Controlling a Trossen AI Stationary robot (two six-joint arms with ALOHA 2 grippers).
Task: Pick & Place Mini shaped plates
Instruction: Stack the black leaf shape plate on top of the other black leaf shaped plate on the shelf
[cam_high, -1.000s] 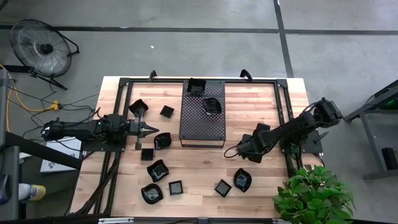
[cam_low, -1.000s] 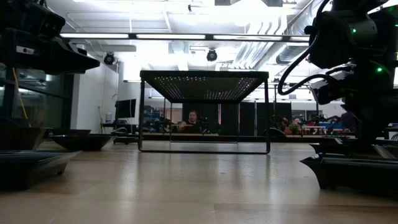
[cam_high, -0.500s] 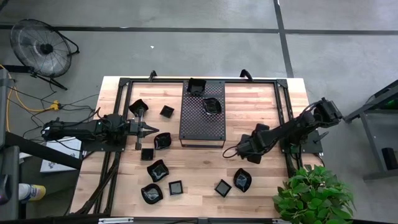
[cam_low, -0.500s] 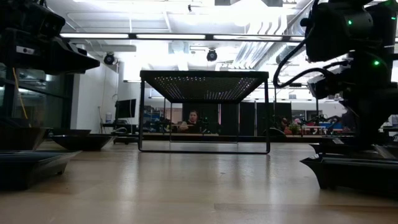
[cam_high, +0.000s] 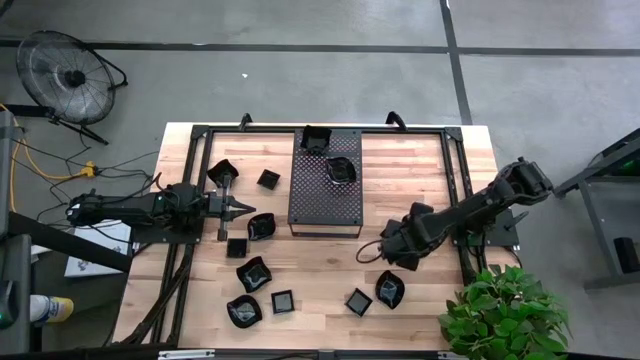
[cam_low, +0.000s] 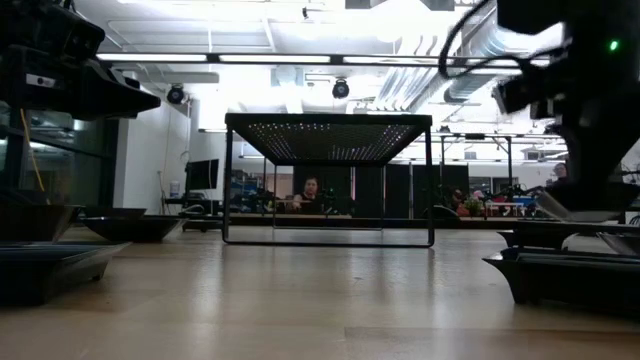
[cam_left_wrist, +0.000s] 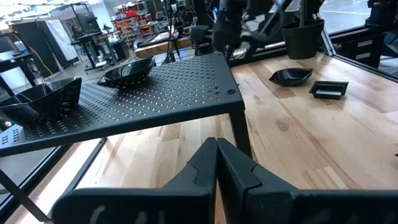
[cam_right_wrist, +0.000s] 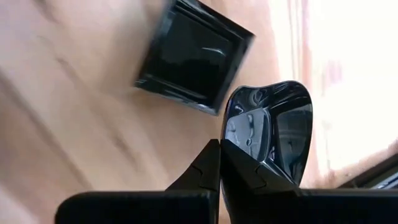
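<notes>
The right end effector (cam_right_wrist: 219, 149) hung over the wooden worktop (cam_high: 330, 265) with its fingers pressed together, holding a plate by its rim. The small glossy black wavy-edged plate (cam_right_wrist: 273, 127) hung in its tips, off the table, a glossy black square plate (cam_right_wrist: 194, 59) farther ahead. This looked like the lift: next it must carry and place the plate. The left end effector (cam_left_wrist: 216, 152) waited closed beside the perforated black tray (cam_left_wrist: 130, 96).

Both arms are matte black and jointed, each tapering to a gripper of two dark wedge-shaped fingers (cam_left_wrist: 242, 177), with a looping black cable and small green lights behind the right gripper (cam_high: 395, 255).
</notes>
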